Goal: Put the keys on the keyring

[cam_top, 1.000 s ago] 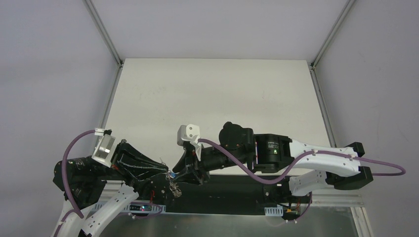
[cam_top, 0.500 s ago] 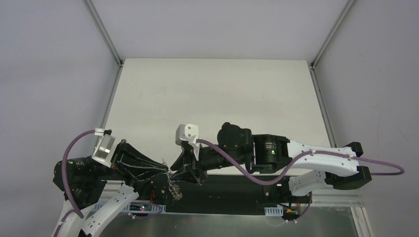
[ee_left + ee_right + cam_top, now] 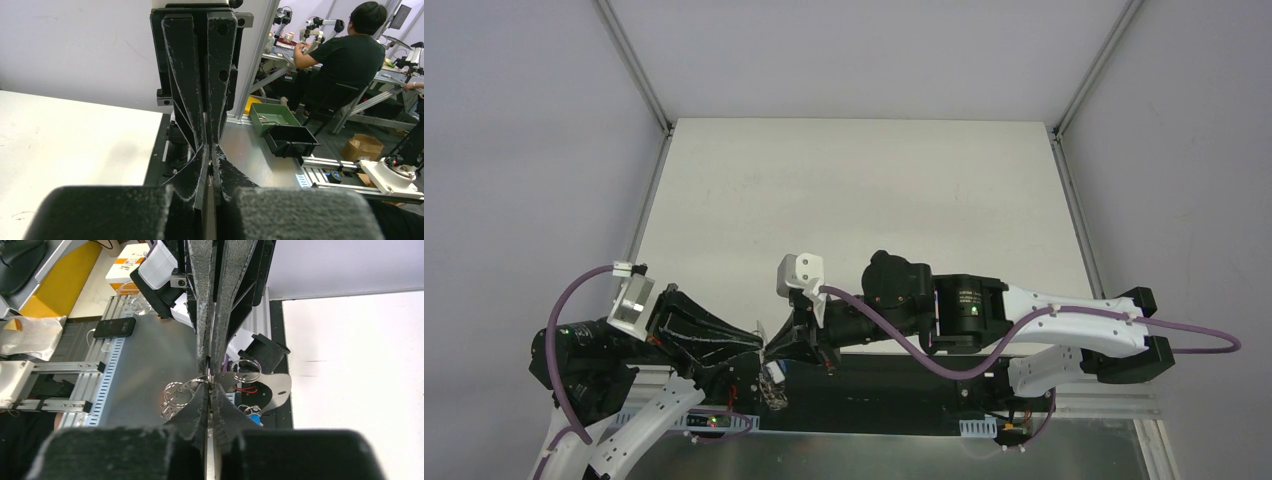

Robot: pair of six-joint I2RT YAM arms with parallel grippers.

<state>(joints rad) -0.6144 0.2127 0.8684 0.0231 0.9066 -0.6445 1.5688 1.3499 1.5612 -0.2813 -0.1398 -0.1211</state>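
The work is mid-way at best. The left gripper [image 3: 757, 347] and right gripper [image 3: 776, 347] meet tip to tip just off the near edge of the table [image 3: 854, 200], and nothing of the task lies on the table itself.

The left jaws are pinched together on the keyring [image 3: 176, 390], whose wire loops and small silver keys dangle below the tips. The right jaws are also pressed nearly together, at the same spot. Whether they grip the wire or a key cannot be told.

The blue key [image 3: 254, 418] hangs among the cluster off the table's near edge, beside a broad silver blade [image 3: 274, 387]. It looks attached, but its threading is too small to confirm. The black-headed key cannot be picked out, so it probably remains to be threaded.
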